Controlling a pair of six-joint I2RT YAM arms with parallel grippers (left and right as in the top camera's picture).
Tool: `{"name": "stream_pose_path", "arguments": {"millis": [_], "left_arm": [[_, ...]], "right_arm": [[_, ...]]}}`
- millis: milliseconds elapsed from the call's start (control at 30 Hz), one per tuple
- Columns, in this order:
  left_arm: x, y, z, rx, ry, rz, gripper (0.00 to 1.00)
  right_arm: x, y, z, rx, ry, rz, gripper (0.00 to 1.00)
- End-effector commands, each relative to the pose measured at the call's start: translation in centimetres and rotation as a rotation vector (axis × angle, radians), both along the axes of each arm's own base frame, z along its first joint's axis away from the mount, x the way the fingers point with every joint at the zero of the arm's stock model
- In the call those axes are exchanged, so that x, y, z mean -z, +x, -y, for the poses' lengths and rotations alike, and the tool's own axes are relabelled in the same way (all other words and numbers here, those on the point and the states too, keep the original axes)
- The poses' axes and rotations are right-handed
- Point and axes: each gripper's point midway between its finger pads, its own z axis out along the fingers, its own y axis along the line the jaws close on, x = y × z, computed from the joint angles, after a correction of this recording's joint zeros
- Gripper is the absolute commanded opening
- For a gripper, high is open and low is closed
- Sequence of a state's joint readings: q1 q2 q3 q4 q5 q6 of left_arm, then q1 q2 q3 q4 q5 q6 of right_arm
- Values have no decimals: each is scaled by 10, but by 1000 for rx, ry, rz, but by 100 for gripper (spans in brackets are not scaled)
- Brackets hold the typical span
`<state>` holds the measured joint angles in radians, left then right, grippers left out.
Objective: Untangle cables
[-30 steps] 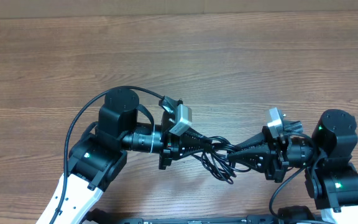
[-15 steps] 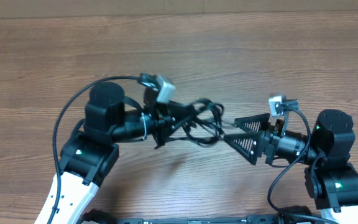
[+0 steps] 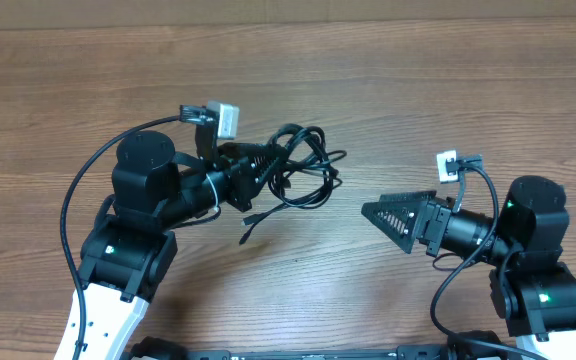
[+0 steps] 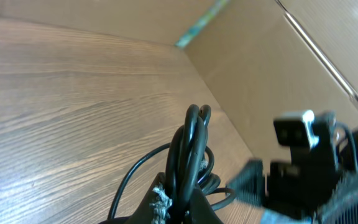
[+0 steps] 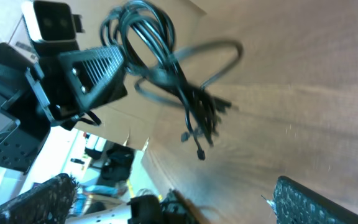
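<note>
The cables (image 3: 303, 165) are a bundle of thin black loops lifted above the table. My left gripper (image 3: 260, 172) is shut on their left side. One loose plug end (image 3: 252, 218) hangs down toward the wood. In the left wrist view the cords (image 4: 191, 146) rise straight out between the closed jaws of the left gripper (image 4: 182, 210). My right gripper (image 3: 386, 226) stands open to the right of the bundle, apart from it, with nothing in it. The right wrist view shows the bundle (image 5: 166, 65) far ahead, its own fingers (image 5: 325, 202) spread wide.
The wooden table (image 3: 418, 90) runs to a cardboard wall (image 4: 272, 74) at the back. The right arm's body (image 4: 316, 162) shows at the right of the left wrist view. Both arm bases sit at the near edge (image 3: 298, 352).
The right gripper opened and let go of the cables, then shifted a little toward the back of the table. The left arm swung up and left, carrying the bundle away with it.
</note>
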<state>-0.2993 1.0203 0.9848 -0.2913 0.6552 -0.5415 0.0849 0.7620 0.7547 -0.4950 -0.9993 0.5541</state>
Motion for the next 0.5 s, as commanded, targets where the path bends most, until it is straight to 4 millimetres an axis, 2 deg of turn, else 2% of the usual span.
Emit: {"name": "stream_pose_path", "arguments": {"millis": [0, 233, 467], "left_arm": [[-16, 7, -10, -105, -69, -41, 4], [-21, 2, -4, -62, -97, -46, 4], [-23, -8, 3, -11, -157, -126, 4]], "right_arm": [[-6, -6, -1, -11, 18, -33, 100], [-2, -9, -1, -11, 11, -57, 100], [3, 6, 8, 65, -61, 17, 100]]}}
